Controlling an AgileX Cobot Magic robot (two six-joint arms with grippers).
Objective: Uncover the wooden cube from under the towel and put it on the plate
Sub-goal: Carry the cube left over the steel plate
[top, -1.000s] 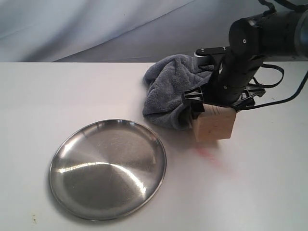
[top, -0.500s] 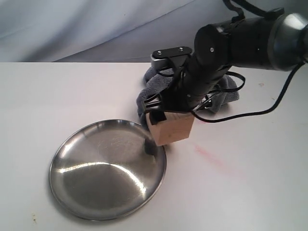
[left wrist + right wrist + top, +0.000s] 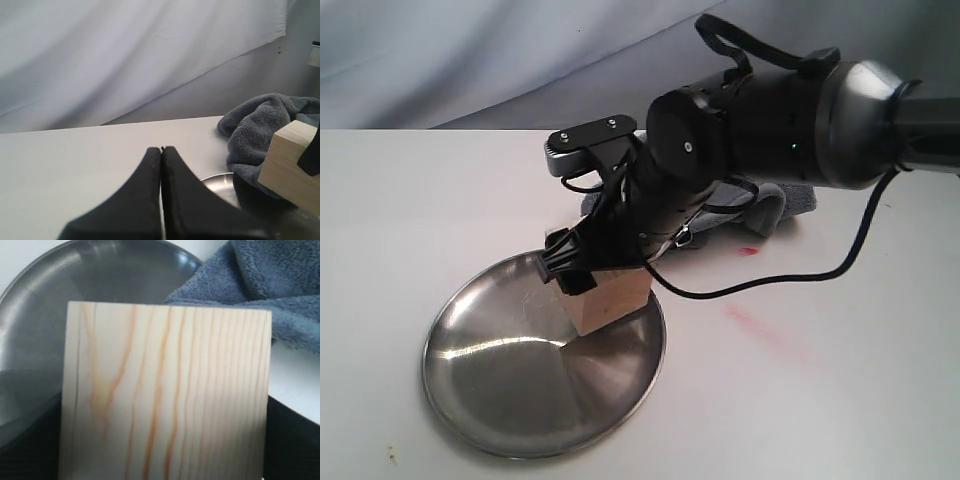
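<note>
My right gripper [image 3: 598,272] is shut on the pale wooden cube [image 3: 612,300] and holds it slightly tilted, low over the right part of the shiny steel plate [image 3: 490,385]. Whether the cube touches the plate cannot be told. The grey-blue towel [image 3: 778,205] lies crumpled behind the arm, mostly hidden by it. In the right wrist view the cube [image 3: 165,390] fills the middle, with the plate [image 3: 45,315] and the towel [image 3: 260,280] beyond it. My left gripper [image 3: 161,150] is shut on nothing, apart from the cube [image 3: 287,162], the towel [image 3: 252,127] and the plate [image 3: 220,182].
The white table [image 3: 440,190] carries a faint red smear [image 3: 752,322] to the right of the plate and a small red spot [image 3: 750,250] near the towel. A pale cloth backdrop [image 3: 470,60] hangs behind the table.
My right gripper has carried the cube leftward from beside the towel to above the plate's right part. The towel is now mostly hidden behind the arm.
</note>
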